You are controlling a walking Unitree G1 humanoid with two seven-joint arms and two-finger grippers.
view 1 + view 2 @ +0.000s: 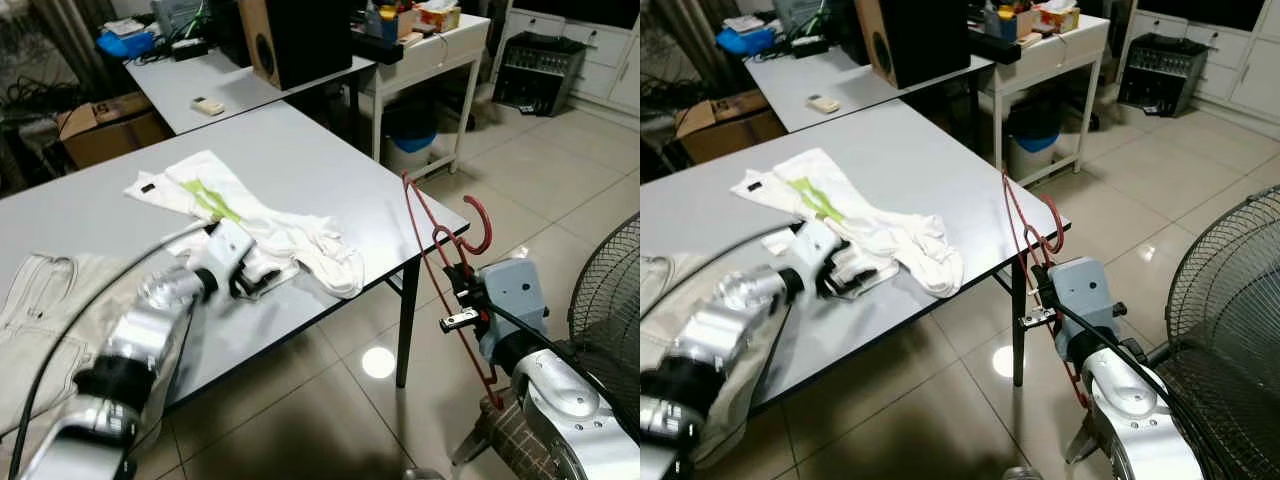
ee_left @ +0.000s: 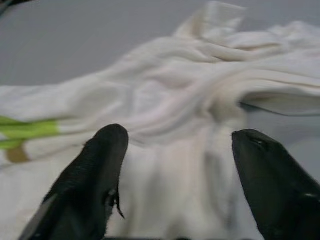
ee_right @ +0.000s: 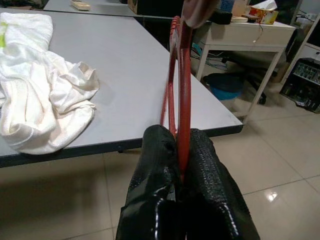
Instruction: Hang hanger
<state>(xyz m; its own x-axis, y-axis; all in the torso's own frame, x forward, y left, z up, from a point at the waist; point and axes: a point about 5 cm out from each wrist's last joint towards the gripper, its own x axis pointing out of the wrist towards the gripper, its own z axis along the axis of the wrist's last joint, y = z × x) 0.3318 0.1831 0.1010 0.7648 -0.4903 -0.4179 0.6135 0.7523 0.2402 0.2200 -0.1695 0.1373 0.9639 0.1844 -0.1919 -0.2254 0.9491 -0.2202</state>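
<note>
Right wrist view: the right gripper [image 3: 181, 150] clamps a red hanger [image 3: 179, 75], held off the grey table's [image 1: 300, 150] corner at 3 o'clock. Left gripper [image 2: 175, 150], fingers spread wide, rests over the white shirt [image 1: 270, 225]. A cardboard box [image 1: 105, 125] stands at 10 o'clock; contents cannot be told.

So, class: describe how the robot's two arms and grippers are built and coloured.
Both arms are shiny silver metal in rounded segments with black joint bands. A black cable runs along the left arm to a white wrist block; the left gripper has two long, matt black, rounded fingers. The right gripper has textured black fingers on a pale blue-grey wrist housing, also cabled.
</note>
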